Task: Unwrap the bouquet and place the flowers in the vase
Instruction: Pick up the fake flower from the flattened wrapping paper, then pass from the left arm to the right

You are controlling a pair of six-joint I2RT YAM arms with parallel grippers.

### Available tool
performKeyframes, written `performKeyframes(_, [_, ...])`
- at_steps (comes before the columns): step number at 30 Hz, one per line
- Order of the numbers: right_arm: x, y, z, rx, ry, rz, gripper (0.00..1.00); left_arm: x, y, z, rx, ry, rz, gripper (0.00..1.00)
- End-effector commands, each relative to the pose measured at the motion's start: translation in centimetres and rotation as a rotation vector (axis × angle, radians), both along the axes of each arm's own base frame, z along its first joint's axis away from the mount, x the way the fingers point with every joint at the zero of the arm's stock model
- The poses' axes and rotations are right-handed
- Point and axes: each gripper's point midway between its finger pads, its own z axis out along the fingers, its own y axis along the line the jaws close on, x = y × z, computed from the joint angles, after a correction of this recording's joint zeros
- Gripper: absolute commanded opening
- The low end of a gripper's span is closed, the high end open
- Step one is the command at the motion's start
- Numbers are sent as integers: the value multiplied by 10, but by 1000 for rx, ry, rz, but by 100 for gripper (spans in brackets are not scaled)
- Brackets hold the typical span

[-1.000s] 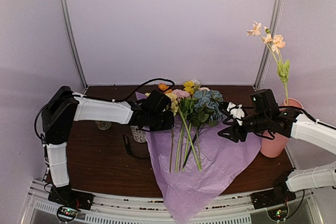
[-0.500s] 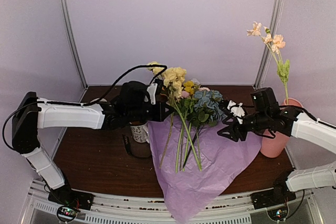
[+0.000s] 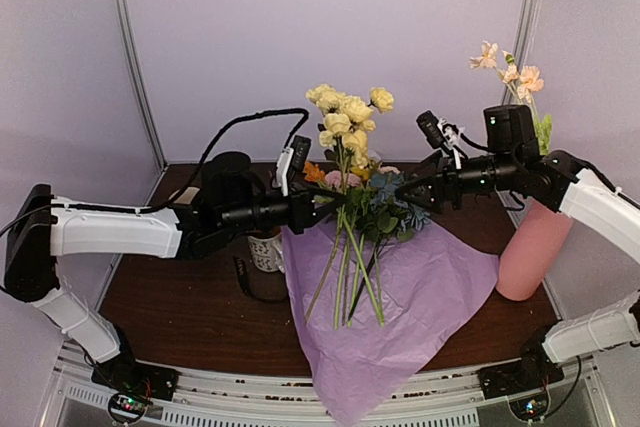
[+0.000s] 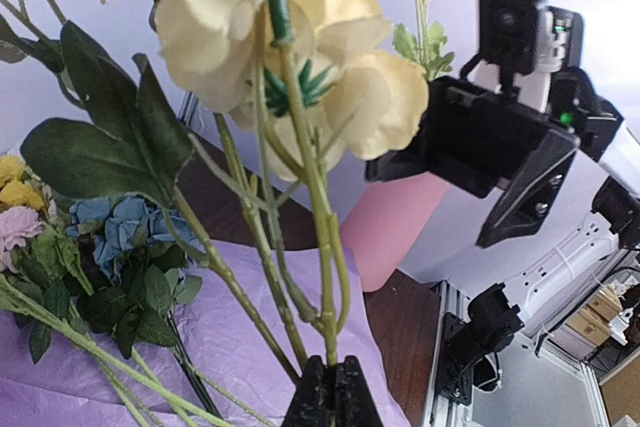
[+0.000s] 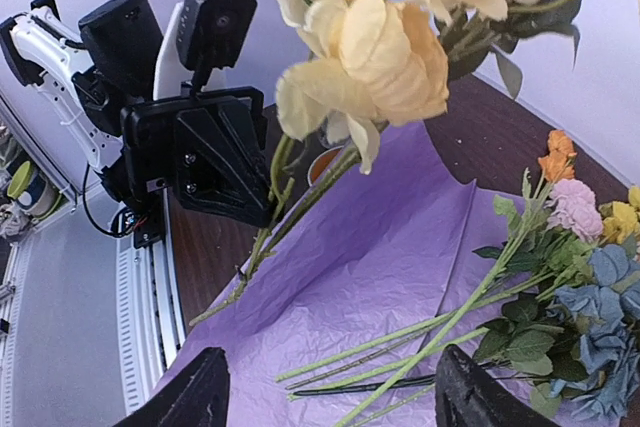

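The bouquet lies unwrapped: lilac tissue paper (image 3: 420, 297) is spread flat with several flowers (image 3: 375, 209) lying on it. My left gripper (image 3: 322, 209) is shut on the green stem (image 4: 325, 287) of a yellow-bloomed flower (image 3: 345, 117) and holds it upright above the paper. My right gripper (image 3: 410, 190) hovers open just right of those blooms, with nothing between its fingers (image 5: 205, 397). The pink vase (image 3: 530, 247) stands at the far right with a peach flower (image 3: 510, 72) in it.
A white patterned mug (image 3: 263, 250) stands by the paper's left edge, under the left arm, with a dark object (image 3: 262, 284) in front of it. Frame posts rise at the back corners. The paper overhangs the table's near edge.
The left arm has swung the yellow flower up off the paper to stand upright. The right gripper has risen toward the blooms and opened wider.
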Motion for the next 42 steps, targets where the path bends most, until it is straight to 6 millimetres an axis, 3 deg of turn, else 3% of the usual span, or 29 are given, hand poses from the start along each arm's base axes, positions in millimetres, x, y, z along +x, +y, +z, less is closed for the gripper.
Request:
performKeyframes(1, [-1,23,13,115,131,48,72,-19,5,50,-143,-116,-56,0])
performKeyframes(14, [-3,68,61,301,196,207,74,-38,-9,57,-150,-139,-126,0])
performKeyframes(22, [2,85,56,289,242,205,71,-46,-15,60,-141,-160,-137,0])
performKeyframes(27, [-1,87,55,291,239,210,53,-47,-17,58,-135,-160,-138,0])
performKeyframes(32, [1,84,59,294,218,192,12,-44,-20,51,-120,-149,-129,0])
performKeyframes(33, [1,83,60,295,215,190,6,-42,-21,47,-109,-143,-120,7])
performKeyframes(34, [1,83,63,296,209,190,2,-40,-21,43,-95,-140,-108,22])
performKeyframes(36, [2,81,71,299,196,186,0,-35,-21,32,-58,-134,-84,41])
performKeyframes(40, [3,74,99,329,157,178,0,-34,-23,8,23,-141,-73,49])
performKeyframes(42, [5,69,112,352,148,171,0,-36,-26,-6,71,-146,-75,59])
